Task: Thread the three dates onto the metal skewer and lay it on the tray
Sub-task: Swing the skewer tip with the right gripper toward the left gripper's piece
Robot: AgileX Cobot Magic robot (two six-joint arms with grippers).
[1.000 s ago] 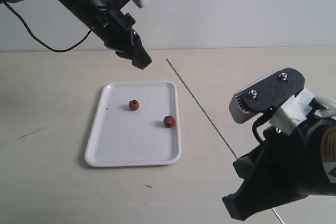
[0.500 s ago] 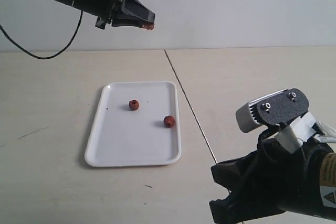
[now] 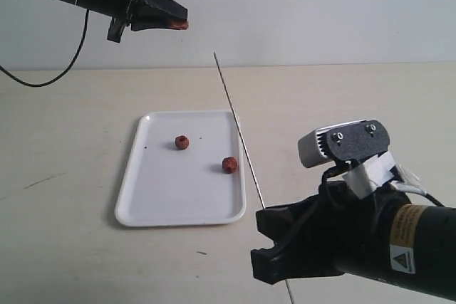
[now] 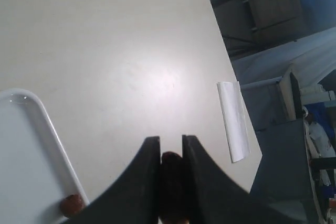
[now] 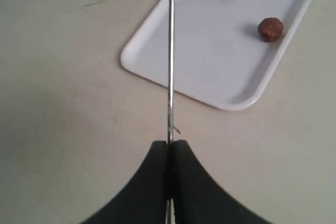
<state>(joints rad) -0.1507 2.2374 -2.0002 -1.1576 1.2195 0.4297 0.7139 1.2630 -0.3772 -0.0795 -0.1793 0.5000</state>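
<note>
Fingers (image 4: pixel 149 166) of the left gripper (image 3: pixel 177 25) pinch one date (image 4: pixel 170 182) up in the air, near the skewer (image 3: pixel 237 126) tip. The right gripper (image 5: pixel 169 148) fingers press tight on the skewer. Two dates (image 3: pixel 182 142) sit on the tray (image 3: pixel 178 201). No date is on yet. Next, I think, line date and tip up, then push. Beige table (image 3: pixel 342 97), white wall (image 3: pixel 320 12).

The pincer (image 5: pixel 169 146) grips the skewer (image 5: pixel 170 51); two dates (image 5: pixel 270 29) lie on the tray (image 5: pixel 210 56).

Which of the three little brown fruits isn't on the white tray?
The date pinched in the left end effector, up in the air; the other two dates lie loose on the tray.
</note>
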